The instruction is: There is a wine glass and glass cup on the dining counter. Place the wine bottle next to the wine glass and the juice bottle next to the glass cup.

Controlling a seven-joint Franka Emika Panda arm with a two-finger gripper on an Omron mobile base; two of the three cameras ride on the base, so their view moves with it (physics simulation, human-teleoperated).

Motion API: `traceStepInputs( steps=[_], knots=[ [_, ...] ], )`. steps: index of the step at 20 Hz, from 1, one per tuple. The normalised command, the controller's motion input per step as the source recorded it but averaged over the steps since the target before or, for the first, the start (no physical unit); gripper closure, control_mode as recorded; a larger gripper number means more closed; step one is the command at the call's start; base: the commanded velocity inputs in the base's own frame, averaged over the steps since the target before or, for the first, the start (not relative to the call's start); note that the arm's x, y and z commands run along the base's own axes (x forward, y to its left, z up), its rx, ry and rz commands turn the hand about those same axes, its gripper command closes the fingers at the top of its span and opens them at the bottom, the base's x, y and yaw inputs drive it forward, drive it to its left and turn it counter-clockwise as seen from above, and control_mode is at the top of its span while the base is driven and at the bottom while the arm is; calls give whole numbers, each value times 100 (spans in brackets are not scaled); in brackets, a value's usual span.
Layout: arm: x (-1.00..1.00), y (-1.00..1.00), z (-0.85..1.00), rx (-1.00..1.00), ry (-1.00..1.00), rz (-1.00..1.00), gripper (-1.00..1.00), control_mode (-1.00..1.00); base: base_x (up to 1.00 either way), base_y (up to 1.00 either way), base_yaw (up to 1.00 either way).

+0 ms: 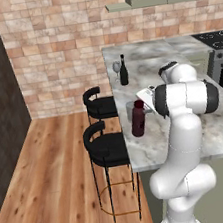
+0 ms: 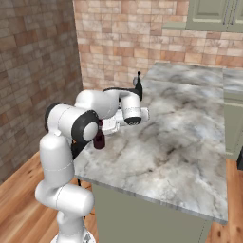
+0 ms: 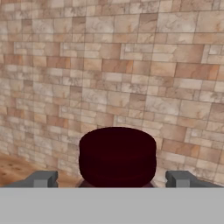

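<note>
The juice bottle (image 1: 138, 119), stout and dark red, stands upright on the dining counter (image 1: 186, 127) near its left edge. The glass cup (image 1: 130, 110) stands right beside it, on its far left. In the hand view the bottle's red cap (image 3: 117, 155) sits between my fingertips (image 3: 43, 178), with a gap on each side. My gripper (image 3: 113, 178) is open around the cap, level with it (image 1: 143, 102). Farther back, the slim dark wine bottle (image 1: 123, 70) stands next to the wine glass (image 1: 116, 68). In the right base view my arm hides most of the juice bottle (image 2: 99, 140).
Two black bar stools (image 1: 100, 103) (image 1: 107, 148) stand along the counter's left side over a wooden floor. A stove (image 1: 215, 40) is at the back right. A brick wall runs behind. The counter (image 2: 180, 142) stretches bare to the right of my arm.
</note>
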Motion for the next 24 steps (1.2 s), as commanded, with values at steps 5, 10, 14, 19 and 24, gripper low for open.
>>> traceStepInputs(
  steps=[5, 10, 14, 19, 24],
  knots=[
    [0, -8, 0, 0, 2, 0, -100, -100, 0, 0, 0],
    [0, -15, 2, 0, 14, -2, -100, -100, 0, 0, 0],
    [0, -9, 2, 0, 13, -7, -100, -100, 0, 0, 0],
    [0, -10, 1, 0, 6, -6, -100, -100, 0, 0, 0],
    [-2, -10, 0, 0, 0, -3, -100, -100, 0, 0, 0]
  ],
)
